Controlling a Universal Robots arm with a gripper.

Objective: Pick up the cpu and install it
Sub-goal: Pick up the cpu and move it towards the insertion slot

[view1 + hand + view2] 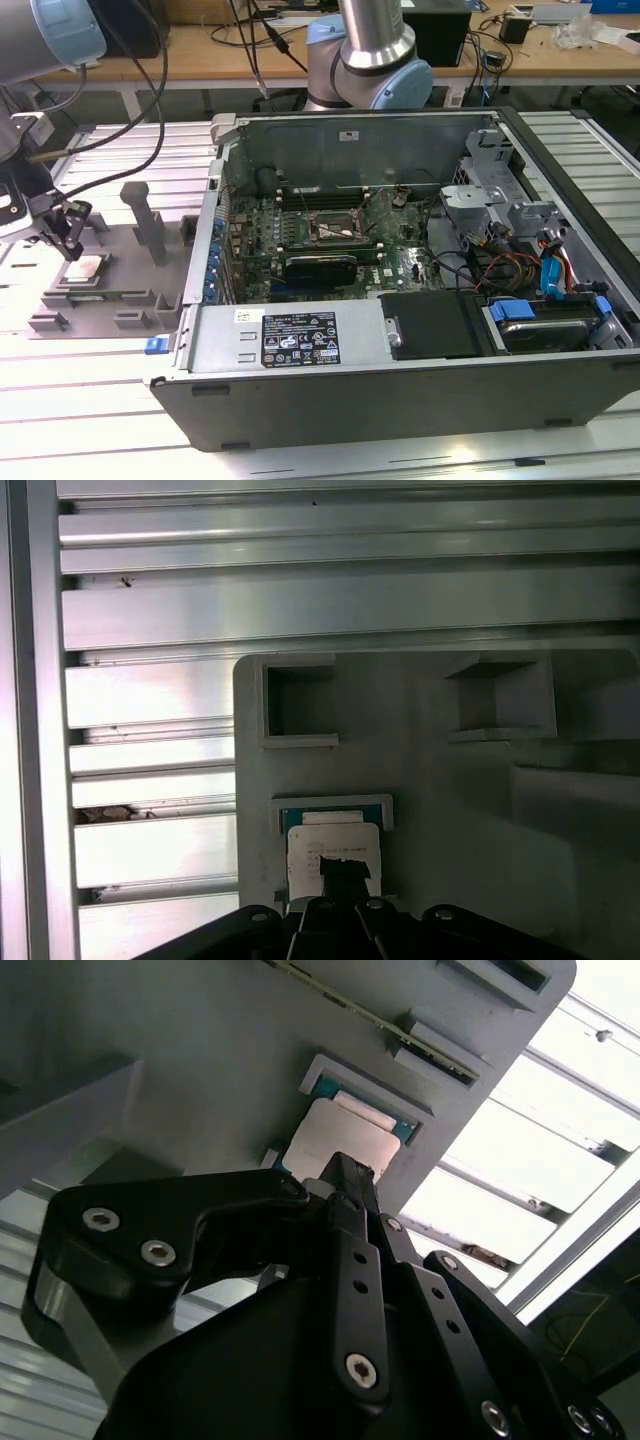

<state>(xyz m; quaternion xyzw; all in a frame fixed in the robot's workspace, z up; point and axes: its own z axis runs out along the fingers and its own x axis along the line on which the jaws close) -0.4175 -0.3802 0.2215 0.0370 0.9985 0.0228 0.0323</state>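
Note:
The cpu [82, 268] is a flat silver square lying in a recess of the grey tray [130, 262] at the exterior view's left. It shows in both wrist views as a pale metal plate [338, 1138] [322, 847] with a teal rim. My gripper [70, 240] hangs directly over it, tip close to its top face. The black fingers [352, 1195] come together at a narrow tip [345, 875], shut, with nothing seen between them. I cannot tell whether the tip touches the chip. The motherboard socket [335, 232] sits inside the open computer case [400, 395].
Grey posts [150, 222] rise from the tray beside the gripper. The case wall [215, 230] stands between tray and motherboard. Cables and a drive cage [500, 215] crowd the case's right side. A slatted aluminium table [90, 400] lies underneath, and the arm base [370, 60] stands behind the case.

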